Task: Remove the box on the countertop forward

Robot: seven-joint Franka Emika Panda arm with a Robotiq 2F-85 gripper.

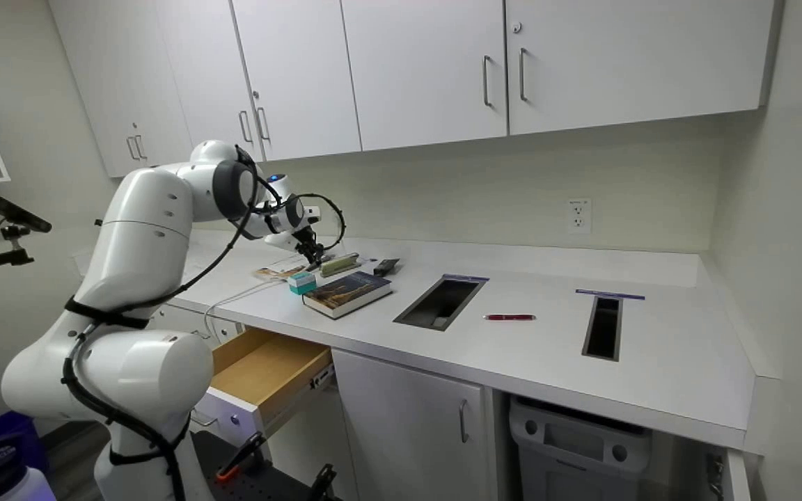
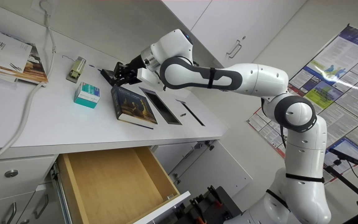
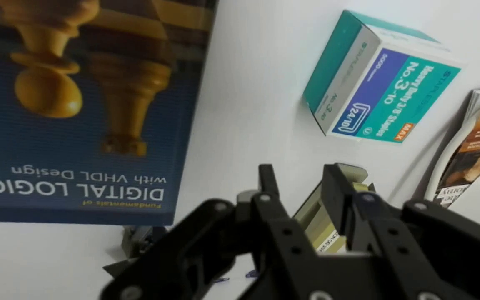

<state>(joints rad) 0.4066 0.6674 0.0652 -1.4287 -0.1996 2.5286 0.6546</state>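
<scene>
The pincer (image 3: pixel 300 177) hangs above the counter (image 2: pixel 54 124), parted and empty, likely leaving too little room to straddle the teal box (image 3: pixel 390 89)

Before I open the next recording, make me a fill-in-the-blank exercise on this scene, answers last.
In the wrist view, the book reads Digital ____ with VHDL Design.
The box is labelled as holding heavy duty ____.
The claw holds ____.
In an exterior view, the pen between the cutouts in the countertop is ____ in colour.
Missing words: Logic; staples; nothing; red.
</scene>
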